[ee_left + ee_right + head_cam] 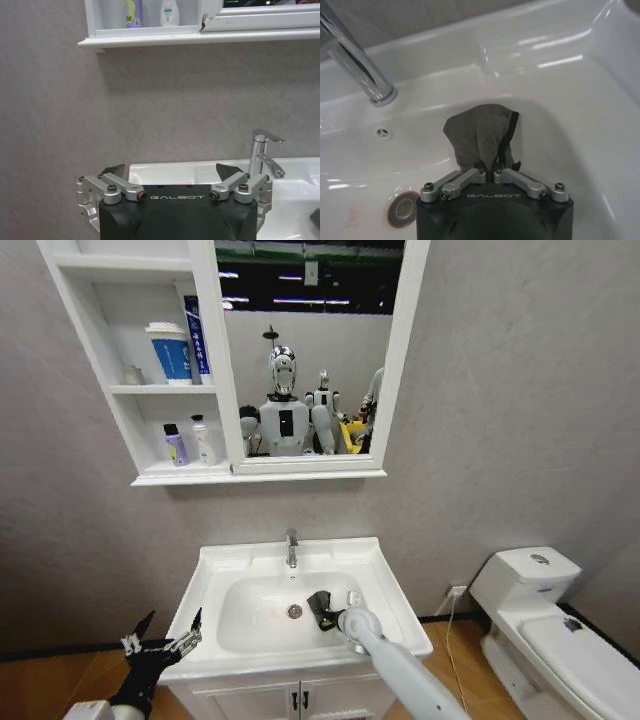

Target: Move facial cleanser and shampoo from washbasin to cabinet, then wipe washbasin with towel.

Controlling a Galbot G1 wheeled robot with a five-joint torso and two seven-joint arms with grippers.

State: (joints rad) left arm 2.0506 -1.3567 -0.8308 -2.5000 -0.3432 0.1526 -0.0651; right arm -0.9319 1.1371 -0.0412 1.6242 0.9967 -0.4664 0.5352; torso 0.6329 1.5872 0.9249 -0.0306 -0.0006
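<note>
A: Where's the towel [481,134]?

B: We see it pinched between the right gripper [494,172] fingertips, bunched up, hanging against the inner wall of the washbasin [225,564] bowl, on the right side. Drain [403,209] sits just beside it, tap [357,62] is behind.

A: Fingers pressed together?

B: Yes, clamped on the cloth's near edge; the rest of the cloth fans out past the tips, touching the ceramic.

A: Left gripper [170,172]?

B: We see it low beside the basin's left front corner, fingers spread wide, nothing between them.

A: Bottles?

B: We spot a purple bottle [175,444] and a white bottle [203,441] upright, side by side, in the bottom niche of the cabinet [215,350]. Blue cup [172,352] in the niche above.
</note>
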